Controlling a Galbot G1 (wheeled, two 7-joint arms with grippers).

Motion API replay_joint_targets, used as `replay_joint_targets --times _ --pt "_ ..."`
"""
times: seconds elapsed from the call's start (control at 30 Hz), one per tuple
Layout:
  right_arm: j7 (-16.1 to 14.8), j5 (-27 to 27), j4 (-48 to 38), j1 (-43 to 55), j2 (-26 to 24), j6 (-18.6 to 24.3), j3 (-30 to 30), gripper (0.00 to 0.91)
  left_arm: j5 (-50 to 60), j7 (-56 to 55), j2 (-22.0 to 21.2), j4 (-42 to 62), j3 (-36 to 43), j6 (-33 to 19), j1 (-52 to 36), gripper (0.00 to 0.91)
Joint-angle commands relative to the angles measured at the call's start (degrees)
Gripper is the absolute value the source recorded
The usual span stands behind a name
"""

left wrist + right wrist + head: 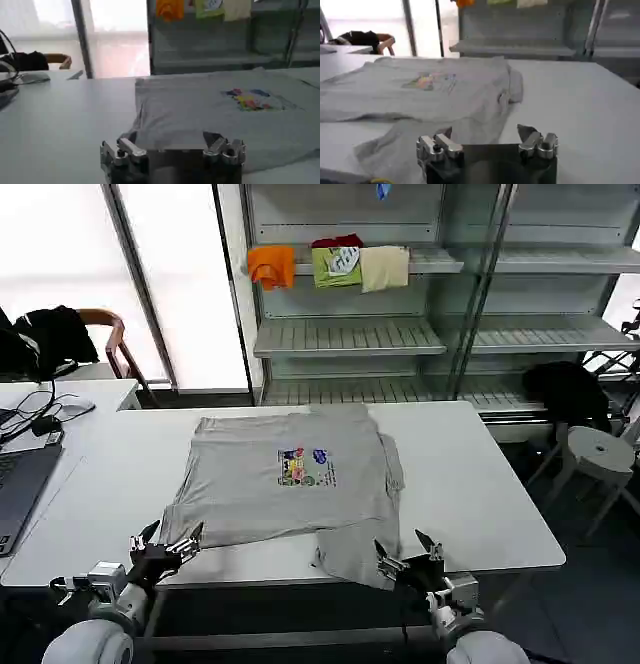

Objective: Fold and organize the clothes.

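A light grey T-shirt (285, 479) with a small multicoloured chest print (305, 467) lies spread on the white table (470, 484), its hem toward the left. One sleeve reaches the table's front edge. My left gripper (170, 539) is open at the shirt's near left corner, jaws wide, with cloth (200, 115) just ahead of it. My right gripper (405, 552) is open at the front edge beside that sleeve, with nothing between its fingers (527, 136). The shirt (420, 90) stretches away from it.
A laptop (20, 489) and cables lie on the desk at the left, with a chair (100, 339) holding dark garments behind. Metal shelves (400, 334) at the back carry orange, green and beige folded items (335, 264). A white stool (600, 454) stands at the right.
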Motion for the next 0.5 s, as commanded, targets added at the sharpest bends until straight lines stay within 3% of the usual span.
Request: replay_joint_targets --times 0.03,0.3,0.37,0.4,0.5 --pt "-0.04 -0.38 -0.55 -1.32 -0.01 -0.01 -0.72 0.907 0.60 -0.34 0.30 2.06 -0.78 -0.34 0.54 0.907" --pt "-0.25 -0.40 -1.54 -0.56 -0.21 0.00 -0.95 0.907 -1.98 -0.52 0.32 1.78 -1.64 -0.23 1.52 0.907" --pt "-0.31 -0.38 -1.97 -0.30 -0.12 0.01 -1.18 0.907 -2.25 -0.56 0.09 2.30 -2.02 -0.24 1.62 0.856" --pt "-0.33 -0.38 -2.04 -0.22 -0.11 0.01 -1.27 0.907 -2.27 -0.56 0.08 2.46 -2.17 -0.36 1.73 0.766" --pt "-0.54 -0.32 -2.12 -0.18 -0.13 0.01 -1.45 0.907 -3.34 -0.45 0.31 2.77 -2.81 -0.67 2.66 0.746"
